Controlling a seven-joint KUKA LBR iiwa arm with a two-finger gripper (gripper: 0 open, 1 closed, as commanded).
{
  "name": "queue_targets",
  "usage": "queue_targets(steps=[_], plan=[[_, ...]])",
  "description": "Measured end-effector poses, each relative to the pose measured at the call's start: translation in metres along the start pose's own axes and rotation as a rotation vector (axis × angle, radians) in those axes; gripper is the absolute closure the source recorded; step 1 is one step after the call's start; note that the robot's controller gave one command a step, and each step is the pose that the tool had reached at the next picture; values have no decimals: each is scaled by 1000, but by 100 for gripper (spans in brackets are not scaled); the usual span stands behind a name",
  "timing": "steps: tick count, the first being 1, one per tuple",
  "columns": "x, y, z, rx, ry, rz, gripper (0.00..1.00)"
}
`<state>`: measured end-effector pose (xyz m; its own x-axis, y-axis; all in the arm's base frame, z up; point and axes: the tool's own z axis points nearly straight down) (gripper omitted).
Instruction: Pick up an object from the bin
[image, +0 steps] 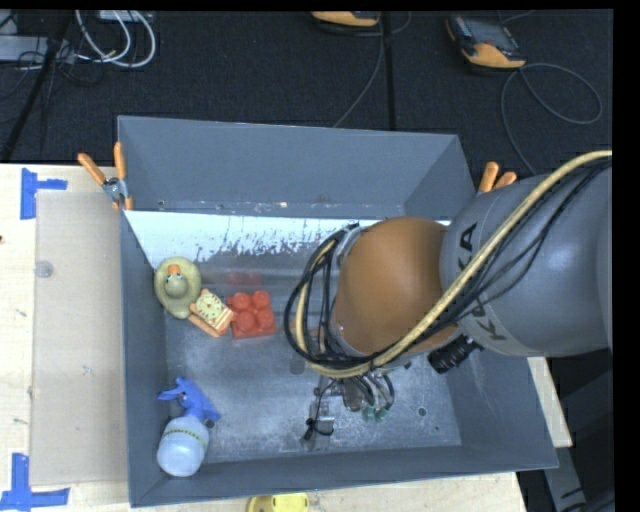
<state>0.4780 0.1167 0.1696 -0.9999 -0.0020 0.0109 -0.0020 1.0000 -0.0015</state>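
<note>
Reaching in from the right, a grey robot arm (540, 280) hung low over a grey metal bin (290, 170).
Its gripper (335, 410) sat near the bare floor at the front middle; whether it was open or closed could not be told. Well apart to the left lay a blue-and-white spray bottle (185, 435) in the front corner, then a yellow-green duck (177, 285), a red studded brick (252, 314) and a small yellow-and-orange block (211, 313) touching the brick. A good pick probably meant shifting left to the brick, the nearest; the block and duck crowded its far side.
</note>
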Motion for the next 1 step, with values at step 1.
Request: queue_targets(steps=[1], plan=[[-2, -1, -4, -1, -8, 4, 0]])
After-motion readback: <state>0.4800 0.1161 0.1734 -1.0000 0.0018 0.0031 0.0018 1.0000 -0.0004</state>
